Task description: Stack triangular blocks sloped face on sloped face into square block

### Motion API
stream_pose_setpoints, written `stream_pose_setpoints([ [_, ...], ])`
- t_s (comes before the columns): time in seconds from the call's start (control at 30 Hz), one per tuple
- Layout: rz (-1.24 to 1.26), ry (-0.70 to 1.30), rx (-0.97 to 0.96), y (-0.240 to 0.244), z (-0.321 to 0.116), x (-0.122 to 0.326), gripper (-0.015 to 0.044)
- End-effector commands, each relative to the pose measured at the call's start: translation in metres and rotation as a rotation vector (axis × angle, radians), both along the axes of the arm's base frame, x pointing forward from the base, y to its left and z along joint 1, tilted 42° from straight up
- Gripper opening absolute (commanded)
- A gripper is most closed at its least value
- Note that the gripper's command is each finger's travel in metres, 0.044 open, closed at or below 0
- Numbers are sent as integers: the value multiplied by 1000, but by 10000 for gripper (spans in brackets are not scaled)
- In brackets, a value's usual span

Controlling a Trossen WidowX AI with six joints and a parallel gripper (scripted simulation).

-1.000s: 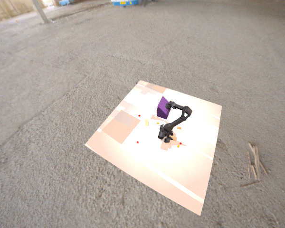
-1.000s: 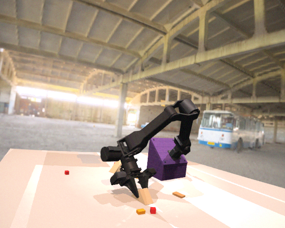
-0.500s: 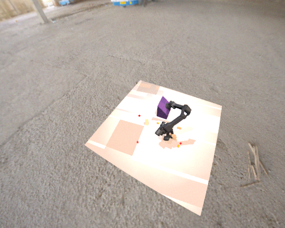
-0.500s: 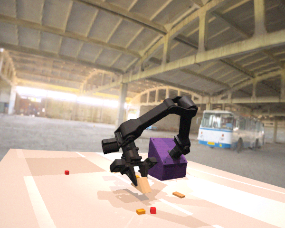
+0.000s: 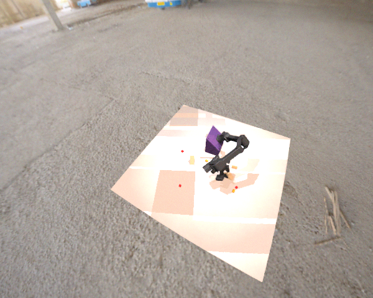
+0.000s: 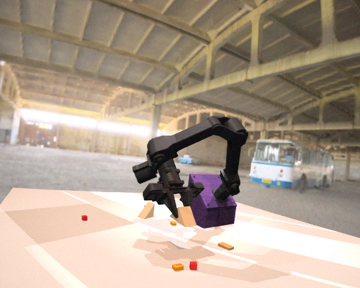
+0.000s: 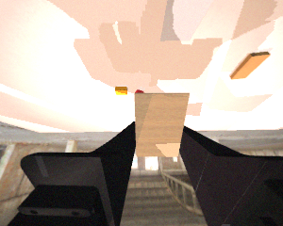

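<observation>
One tan triangular block (image 5: 230,176) (image 6: 186,216) (image 7: 161,118) is between the fingers of my gripper (image 5: 226,176) (image 6: 182,211) (image 7: 155,125), which is shut on it. The block hangs above the table, with shadows below it in the exterior view; the wrist view shows one flat rectangular face. The other tan triangular block (image 5: 192,159) (image 6: 147,210) stands on the table, apart from the gripper, left of the held block in the top and exterior views. It does not show in the wrist view.
The purple box (image 5: 214,144) (image 6: 216,215) stands at the arm's base. An orange plank (image 5: 234,167) (image 6: 225,245) (image 7: 250,65), small orange bricks (image 5: 206,160) (image 6: 177,266) (image 7: 121,90) and red cubes (image 5: 182,151) (image 6: 84,218) (image 7: 139,91) lie on the table (image 5: 231,234) (image 6: 65,263).
</observation>
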State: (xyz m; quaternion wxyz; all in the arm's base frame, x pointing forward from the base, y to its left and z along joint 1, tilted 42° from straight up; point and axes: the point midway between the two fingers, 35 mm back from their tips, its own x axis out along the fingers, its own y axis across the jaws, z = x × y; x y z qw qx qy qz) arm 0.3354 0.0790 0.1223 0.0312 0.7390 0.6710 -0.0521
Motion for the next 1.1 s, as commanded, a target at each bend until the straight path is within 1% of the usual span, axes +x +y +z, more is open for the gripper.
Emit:
stream_pose_setpoints([
  [0.0,1,4,-1,0,0,0,0],
  [0.57,43,334,-172,9,2,-13,0],
  [1.07,-54,634,-350,13,4,-15,0],
])
